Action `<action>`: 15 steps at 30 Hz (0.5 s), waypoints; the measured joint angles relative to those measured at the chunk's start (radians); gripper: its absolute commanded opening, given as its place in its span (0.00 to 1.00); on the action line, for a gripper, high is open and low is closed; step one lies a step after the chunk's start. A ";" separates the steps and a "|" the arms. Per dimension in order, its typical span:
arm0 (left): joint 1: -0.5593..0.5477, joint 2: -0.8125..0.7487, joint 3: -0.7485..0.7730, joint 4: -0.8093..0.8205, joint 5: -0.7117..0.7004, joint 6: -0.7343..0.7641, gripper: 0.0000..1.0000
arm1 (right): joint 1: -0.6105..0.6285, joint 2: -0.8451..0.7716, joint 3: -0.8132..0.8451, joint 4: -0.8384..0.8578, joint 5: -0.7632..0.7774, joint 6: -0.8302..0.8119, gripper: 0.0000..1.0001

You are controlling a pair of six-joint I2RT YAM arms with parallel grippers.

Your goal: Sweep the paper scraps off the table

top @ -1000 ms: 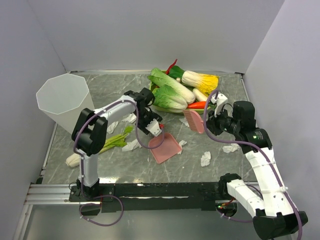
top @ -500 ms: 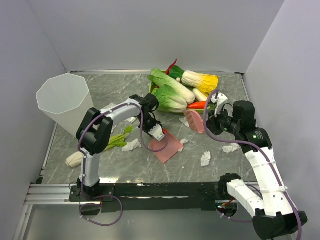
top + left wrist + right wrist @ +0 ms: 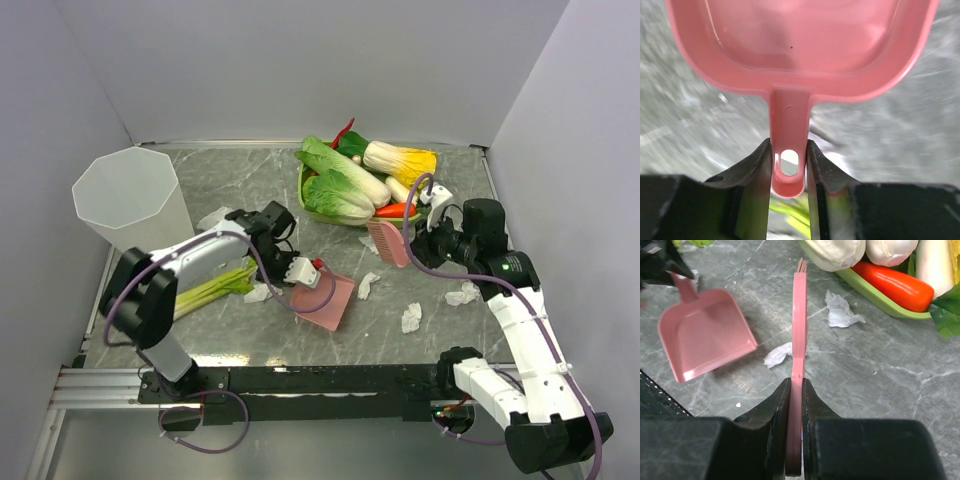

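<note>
The left claw [image 3: 300,270] is clenched on the handle of a pink dustpan [image 3: 326,298]. In the left wrist view its two dark fingers [image 3: 756,172] press on either side of the handle, just above the hanging hole, and the pan [image 3: 800,45] spreads out ahead of them. The pan sits near the middle of the grey-green table [image 3: 250,170], with its open lip facing right. It cannot be told whether the lip touches the surface. The right claw [image 3: 416,243] is clenched on a pink brush [image 3: 386,241], which the right wrist view shows edge-on as a thin strip [image 3: 799,315] running forward from between the closed fingers [image 3: 775,410]. The paper scraps [image 3: 368,286] lie scattered on the table. One is just right of the dustpan, another [image 3: 411,318] is nearer the front, a third [image 3: 462,294] is below the right arm, and one [image 3: 262,292] is left of the pan by a leek [image 3: 210,288]. A further scrap [image 3: 215,217] lies near the white bin [image 3: 128,200]. From the right wrist, one scrap [image 3: 777,355] lies on the table below the brush and another [image 3: 841,310] lies beside the green tray [image 3: 875,295] of vegetables.
</note>
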 measured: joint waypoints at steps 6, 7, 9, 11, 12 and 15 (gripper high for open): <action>-0.035 -0.108 -0.055 0.022 -0.060 -0.286 0.33 | -0.002 0.034 0.004 -0.001 0.032 0.000 0.00; -0.044 -0.108 -0.055 0.037 -0.074 -0.339 0.31 | -0.002 0.038 0.004 -0.003 0.046 0.001 0.00; -0.057 -0.105 -0.060 0.061 -0.094 -0.414 0.29 | -0.002 0.042 0.004 -0.011 0.066 0.000 0.00; -0.066 -0.095 -0.069 0.089 -0.108 -0.478 0.28 | -0.002 0.043 0.004 -0.022 0.085 0.000 0.00; -0.069 -0.084 -0.075 0.105 -0.115 -0.509 0.28 | -0.002 0.043 0.004 -0.028 0.091 0.000 0.00; -0.081 -0.013 -0.076 0.153 -0.135 -0.615 0.32 | -0.002 0.045 0.005 -0.050 0.109 0.000 0.00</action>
